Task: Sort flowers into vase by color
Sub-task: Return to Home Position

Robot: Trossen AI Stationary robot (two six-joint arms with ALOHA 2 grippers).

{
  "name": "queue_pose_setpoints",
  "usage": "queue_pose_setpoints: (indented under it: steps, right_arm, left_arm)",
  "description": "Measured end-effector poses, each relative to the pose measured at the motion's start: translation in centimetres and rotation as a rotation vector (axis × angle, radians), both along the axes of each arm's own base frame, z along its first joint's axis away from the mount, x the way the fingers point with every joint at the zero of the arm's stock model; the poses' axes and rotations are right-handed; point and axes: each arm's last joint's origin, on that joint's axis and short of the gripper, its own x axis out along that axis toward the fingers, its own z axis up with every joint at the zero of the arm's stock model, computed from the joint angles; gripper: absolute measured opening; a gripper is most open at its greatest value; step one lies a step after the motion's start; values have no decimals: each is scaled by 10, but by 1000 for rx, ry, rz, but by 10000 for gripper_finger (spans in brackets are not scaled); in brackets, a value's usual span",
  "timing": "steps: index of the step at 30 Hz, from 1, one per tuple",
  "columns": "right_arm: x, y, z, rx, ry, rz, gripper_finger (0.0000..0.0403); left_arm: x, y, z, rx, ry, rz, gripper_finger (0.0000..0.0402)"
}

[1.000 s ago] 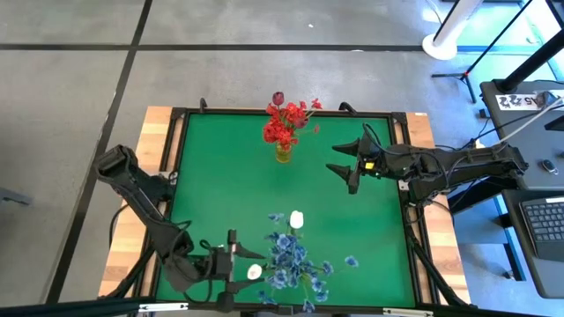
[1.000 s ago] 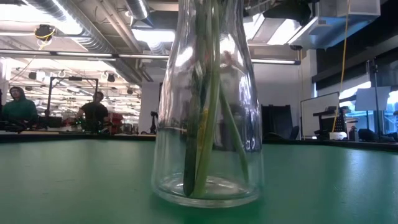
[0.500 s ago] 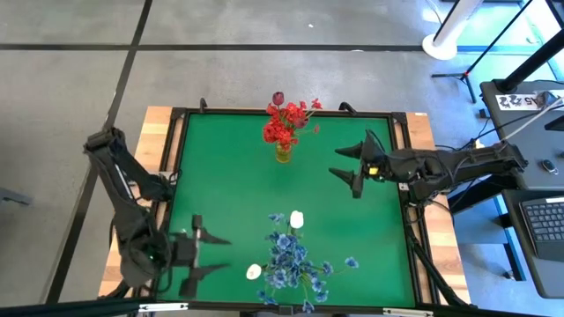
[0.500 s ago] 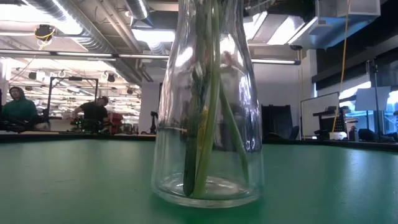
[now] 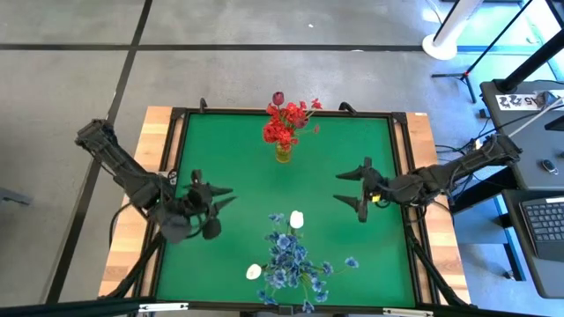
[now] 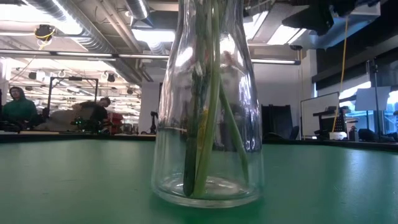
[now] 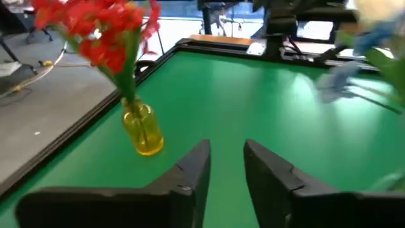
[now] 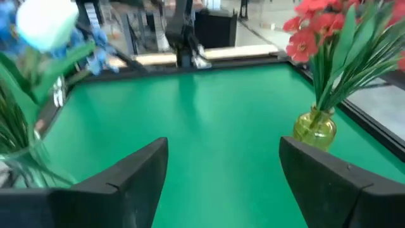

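Since the flowers (image 5: 284,126) stand sorted beyond both empty jaws, left narrowly parted, right wide, only homing seems to remain.

Far vase (image 5: 283,154) with flowers (image 5: 284,126) at counter (image 5: 229,141) back-centre; near vase (image 6: 208,106) with its bunch (image 5: 291,255) at front-centre. Left gripper (image 5: 227,195) mid-left, right gripper (image 5: 337,187) mid-right.

I'm on a rig in an open-plan robotics lab: bare ducts (image 6: 74,25) and strip lights (image 6: 152,35) overhead, grey concrete floor (image 5: 70,106). People (image 6: 18,106) sit at long benches behind the green table (image 6: 74,180). A keyboard (image 5: 545,220) and a stand (image 5: 447,37) sit beside it.
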Motion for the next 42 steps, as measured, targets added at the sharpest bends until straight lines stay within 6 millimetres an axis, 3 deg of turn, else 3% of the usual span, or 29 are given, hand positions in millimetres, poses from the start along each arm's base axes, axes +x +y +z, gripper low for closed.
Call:
queue_pose_setpoints:
  steps: [5,10,18,26,30,36,42]
  right_arm:
    - [-18,-8,-9,15,-80,20,235]
    - [-37,-13,-16,54,-211,120,155]
    - [-56,-20,-33,65,-277,184,15]
    - [-78,-28,-28,-39,-338,253,7]
    - [-91,-36,-29,-92,-333,183,6]
    - [-106,-43,-24,-208,-442,151,3]
    - [-109,-45,-32,-258,-463,135,1]
  left_arm:
    - [-12,29,-32,-117,-99,-28,46]
    - [-22,52,-51,-169,-296,-147,8]
    - [-38,78,-66,-178,-482,-244,2]
    - [-41,89,-73,-146,-482,-228,1]
    - [-38,97,-80,-153,-464,-249,1]
    - [-35,119,-81,-143,-473,-239,0]
    - [-35,139,-77,-132,-516,-276,0]
